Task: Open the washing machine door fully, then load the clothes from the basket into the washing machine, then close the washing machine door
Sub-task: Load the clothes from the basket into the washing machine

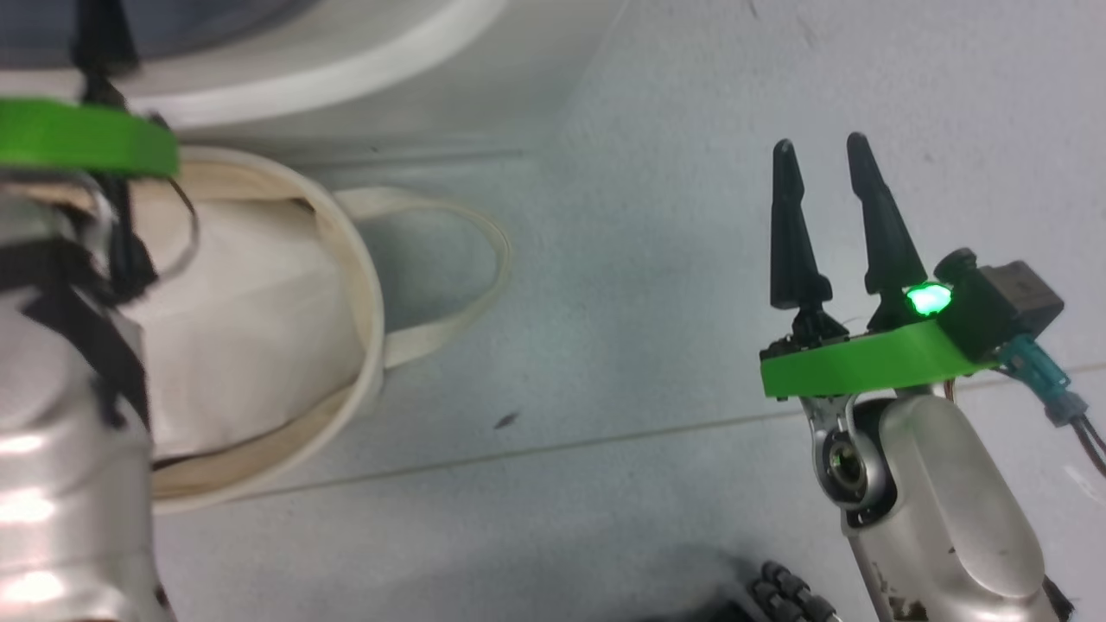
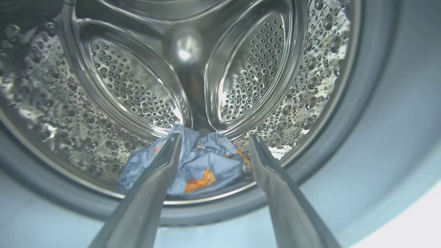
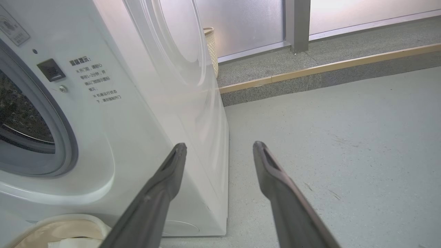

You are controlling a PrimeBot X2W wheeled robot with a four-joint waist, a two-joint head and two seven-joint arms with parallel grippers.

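My left gripper [image 2: 216, 137] is open, its fingers reaching into the washing machine's steel drum [image 2: 113, 69]. Beyond the fingertips, a light blue garment with orange prints [image 2: 206, 165] lies loose on the drum's bottom by the grey seal [image 2: 348, 113]. The washing machine [image 3: 113, 137] stands white, its opening at the left of the right wrist view. Its door is out of view. The cream basket [image 1: 367, 285] sits on the floor before the machine, under my left arm [image 1: 86, 138], with a plain white bundle [image 1: 242, 320] inside. My right gripper [image 1: 821, 145] hangs open and empty over the floor, right of the basket.
The basket's loop handle [image 1: 484, 259] lies out on the grey floor toward my right gripper. A woven bin [image 3: 211, 44] stands behind the machine. A raised step with a brass edge [image 3: 327, 65] crosses the far floor. My dark base [image 1: 778, 596] shows at the bottom edge.
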